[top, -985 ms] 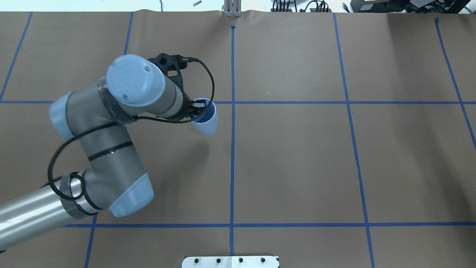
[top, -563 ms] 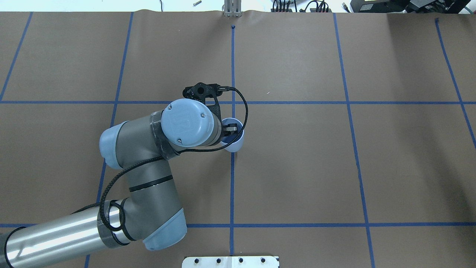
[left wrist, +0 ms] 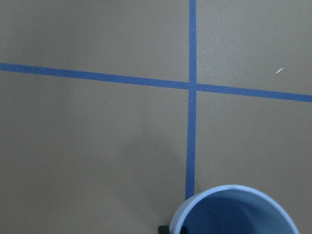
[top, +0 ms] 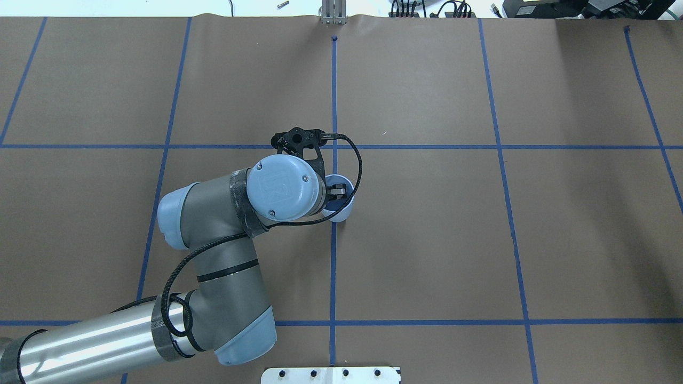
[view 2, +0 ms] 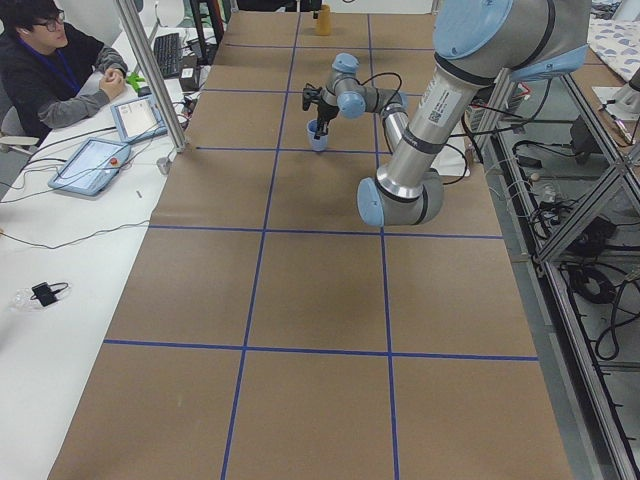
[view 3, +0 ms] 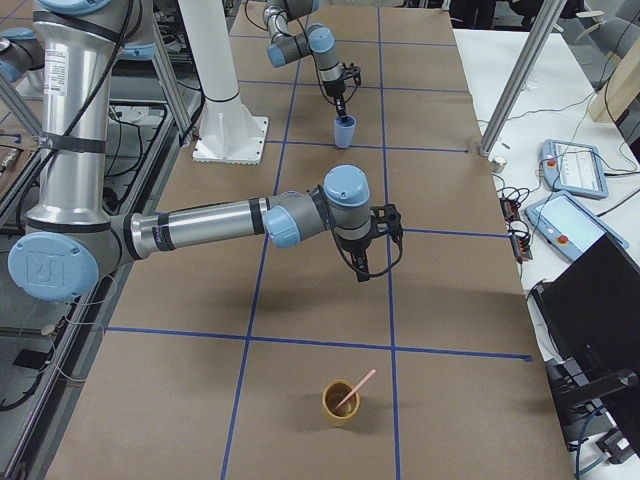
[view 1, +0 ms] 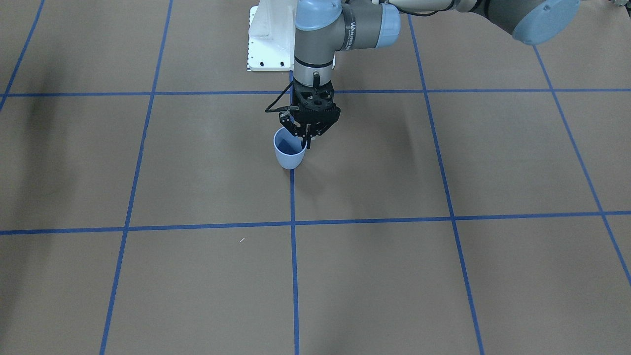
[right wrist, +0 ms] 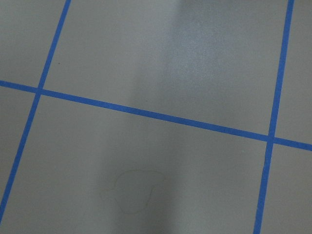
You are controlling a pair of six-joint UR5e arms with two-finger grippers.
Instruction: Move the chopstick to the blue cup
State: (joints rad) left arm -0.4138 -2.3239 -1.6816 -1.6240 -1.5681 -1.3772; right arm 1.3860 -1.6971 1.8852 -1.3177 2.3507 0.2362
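Honestly, the left pincer (view 1: pixel 306 144) is clamped on the blue cup (view 1: pixel 288 157) by its rim, and the chopstick (view 3: pixel 360 385) sits well away in a brown cup (view 3: pixel 338 408) beyond the right pincer (view 3: pixel 362 275) (can't tell its grip), so I'd stand the blue cup flat before letting go.

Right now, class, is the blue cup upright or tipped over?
Upright: the blue cup shows its round rim facing up, dark inside visible from overhead, left end effector at its rim.

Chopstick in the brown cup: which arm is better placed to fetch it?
Right: the right gripper hovers nearer the chopstick; the left gripper is far off, clamped on the rim of the blue cup.
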